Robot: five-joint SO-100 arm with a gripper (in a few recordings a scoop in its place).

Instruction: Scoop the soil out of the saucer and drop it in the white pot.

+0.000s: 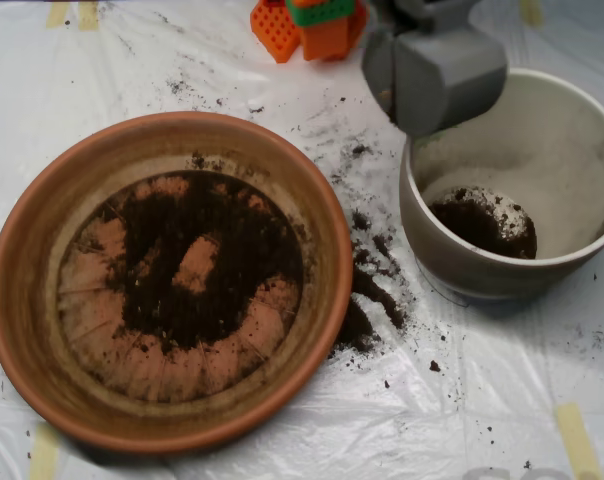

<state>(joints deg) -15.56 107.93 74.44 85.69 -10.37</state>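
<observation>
The terracotta saucer [22, 300] fills the left half of the overhead view. Dark soil [197, 265] lies spread thin over its ridged base, with bare orange patches in the middle and around the edge. The white pot [542, 150] stands at the right, with a small mound of soil [482, 222] at its bottom. My grey scoop [432, 75] hovers at the top, over the pot's upper-left rim. Its two shells look closed together, and I cannot see what is inside.
Spilled soil [367, 290] lies on the white plastic sheet between saucer and pot. Orange and green plastic arm parts [307, 25] sit at the top centre. Tape strips [577, 440] hold the sheet at the lower right and the top left.
</observation>
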